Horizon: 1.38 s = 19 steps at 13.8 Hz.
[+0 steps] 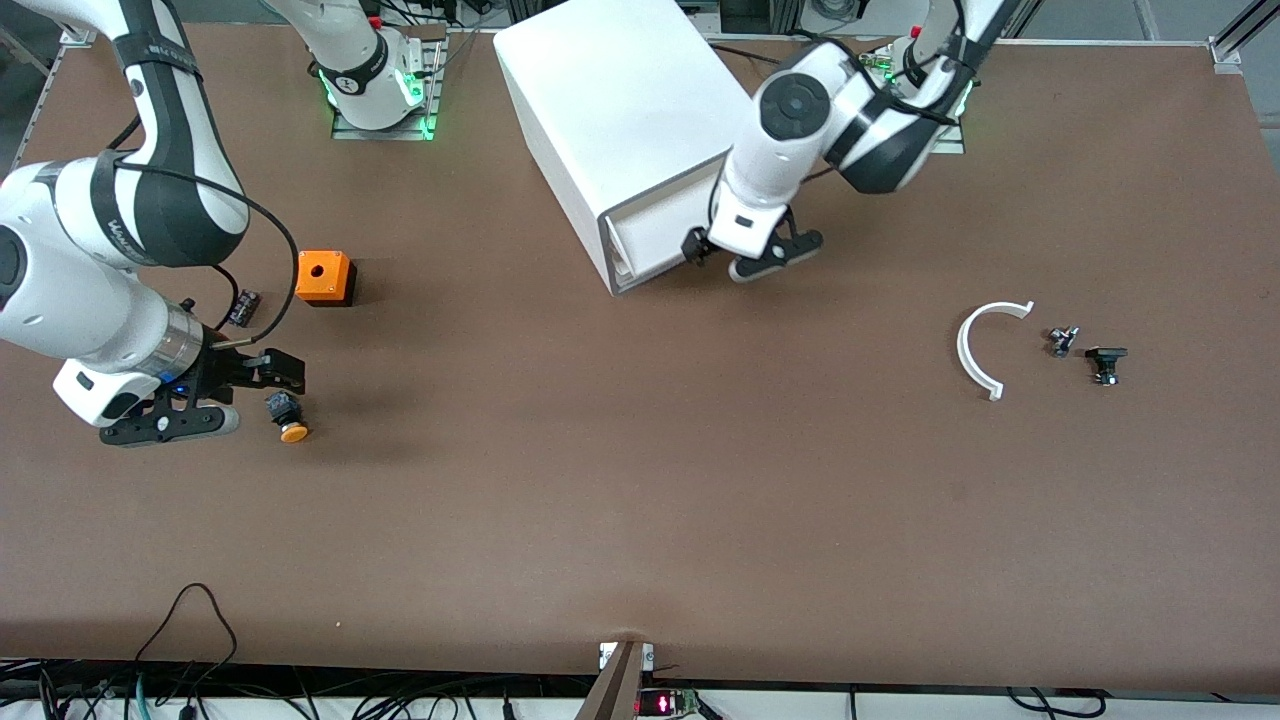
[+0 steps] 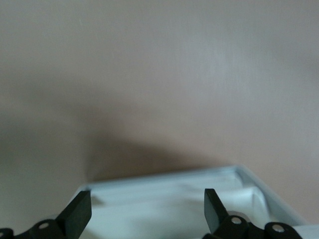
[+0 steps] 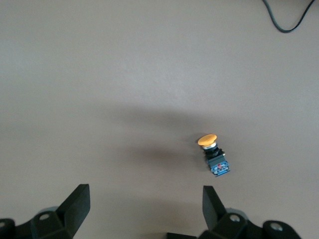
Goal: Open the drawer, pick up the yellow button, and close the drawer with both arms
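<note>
The white cabinet (image 1: pixel 620 110) stands at the back middle of the table, its front turned toward the camera. The top drawer (image 1: pixel 655 235) looks pushed in, or nearly so. My left gripper (image 1: pixel 740 252) is open right in front of the drawers. In the left wrist view (image 2: pixel 147 199) its fingers straddle the white drawer edges (image 2: pixel 199 191) without gripping. The button (image 1: pixel 288 415), with an orange cap and dark body, lies on its side on the table toward the right arm's end. My right gripper (image 1: pixel 270 385) is open and empty high above the table. The right wrist view (image 3: pixel 144 194) shows the button (image 3: pixel 213 154) apart from the fingers.
An orange cube with a hole (image 1: pixel 325 277) and a small black cylinder (image 1: pixel 243 306) lie farther from the camera than the button. Toward the left arm's end lie a white curved piece (image 1: pixel 985 345) and two small black parts (image 1: pixel 1062 341) (image 1: pixel 1105 362). A cable (image 1: pixel 190 620) loops at the near edge.
</note>
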Each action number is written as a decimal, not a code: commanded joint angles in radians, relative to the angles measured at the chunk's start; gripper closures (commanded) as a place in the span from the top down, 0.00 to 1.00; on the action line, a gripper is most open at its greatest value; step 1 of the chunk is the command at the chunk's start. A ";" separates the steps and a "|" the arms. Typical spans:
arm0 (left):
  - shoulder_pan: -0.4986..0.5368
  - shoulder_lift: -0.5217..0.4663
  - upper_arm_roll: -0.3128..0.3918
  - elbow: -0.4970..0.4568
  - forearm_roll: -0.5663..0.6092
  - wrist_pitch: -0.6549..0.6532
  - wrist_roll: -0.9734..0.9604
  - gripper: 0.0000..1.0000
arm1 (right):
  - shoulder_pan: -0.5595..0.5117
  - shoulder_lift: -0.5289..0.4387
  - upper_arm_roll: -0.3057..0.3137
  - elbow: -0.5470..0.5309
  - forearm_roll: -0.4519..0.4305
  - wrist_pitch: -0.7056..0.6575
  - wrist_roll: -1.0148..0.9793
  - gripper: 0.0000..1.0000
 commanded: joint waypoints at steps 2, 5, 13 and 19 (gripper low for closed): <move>0.012 -0.057 -0.086 -0.056 -0.033 -0.017 -0.004 1.00 | 0.012 -0.101 0.001 0.015 0.005 -0.095 0.111 1.00; 0.019 -0.061 -0.084 -0.055 -0.056 -0.018 -0.004 1.00 | -0.028 -0.152 -0.050 0.015 -0.006 -0.140 0.097 1.00; 0.148 -0.148 0.313 0.127 -0.042 -0.201 0.627 1.00 | -0.030 -0.209 -0.143 0.078 0.001 -0.313 0.108 1.00; 0.159 -0.255 0.523 0.333 0.027 -0.578 0.872 1.00 | -0.013 -0.249 -0.204 0.023 -0.002 -0.345 0.083 1.00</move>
